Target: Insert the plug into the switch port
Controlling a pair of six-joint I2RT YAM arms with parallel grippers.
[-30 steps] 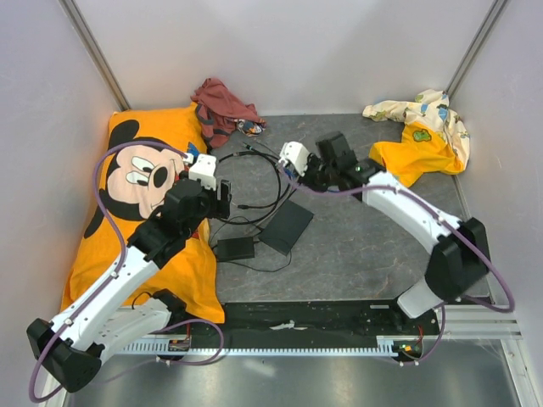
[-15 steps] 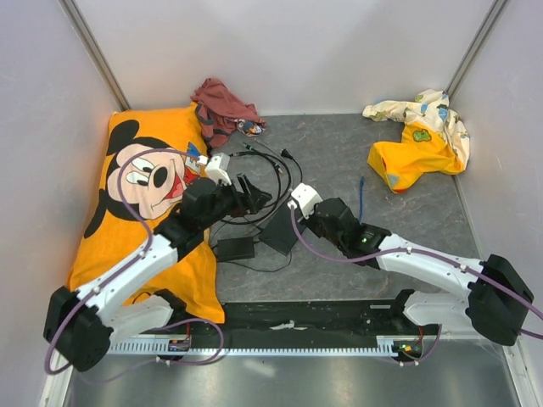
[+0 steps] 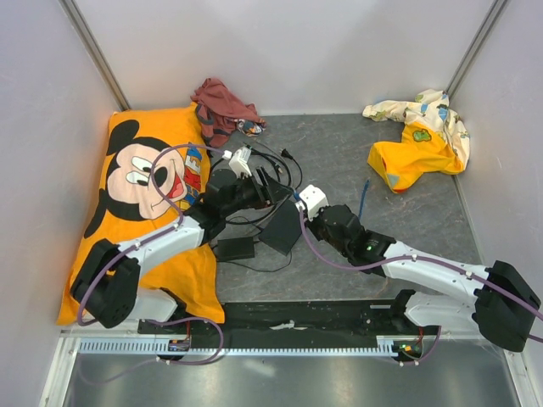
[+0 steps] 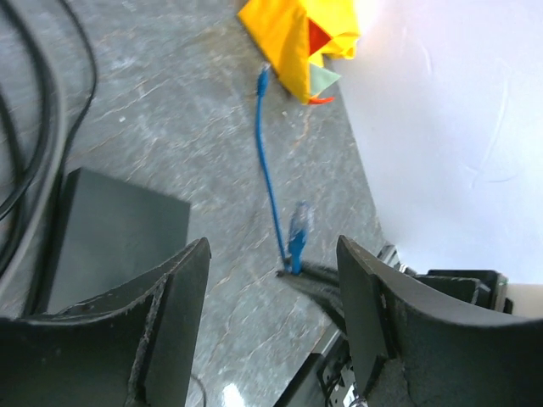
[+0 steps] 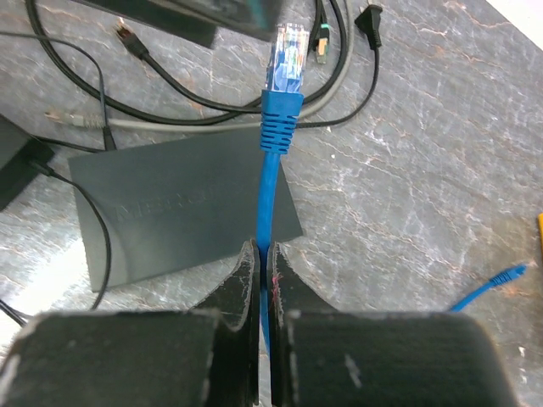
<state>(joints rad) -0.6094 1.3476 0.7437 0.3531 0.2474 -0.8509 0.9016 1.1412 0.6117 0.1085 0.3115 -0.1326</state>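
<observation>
My right gripper [image 5: 265, 254] is shut on a blue cable [image 5: 270, 182], a little behind its clear plug [image 5: 286, 49]. The plug sticks out ahead of the fingers, above the far edge of the flat black switch [image 5: 182, 212]. The switch [image 3: 284, 227] lies flat at the table's middle; its port does not show in any view. My left gripper [image 4: 271, 246] hovers open with nothing between its fingers, just left of the switch [image 4: 110, 229] and facing the raised plug [image 4: 297, 231]. From above, the left gripper [image 3: 273, 188] sits over the black cords.
Looped black cords [image 3: 259, 174] lie behind the switch. A black adapter brick [image 3: 233, 248] rests to its left. An orange Mickey pillow [image 3: 140, 199] fills the left side. A red cloth [image 3: 222, 106] lies at the back, a yellow garment [image 3: 420, 140] at back right.
The right arm moved a short way toward the front and slightly down, carrying the blue cable. The left arm reached further right over the cords, and its jaws narrowed slightly.
</observation>
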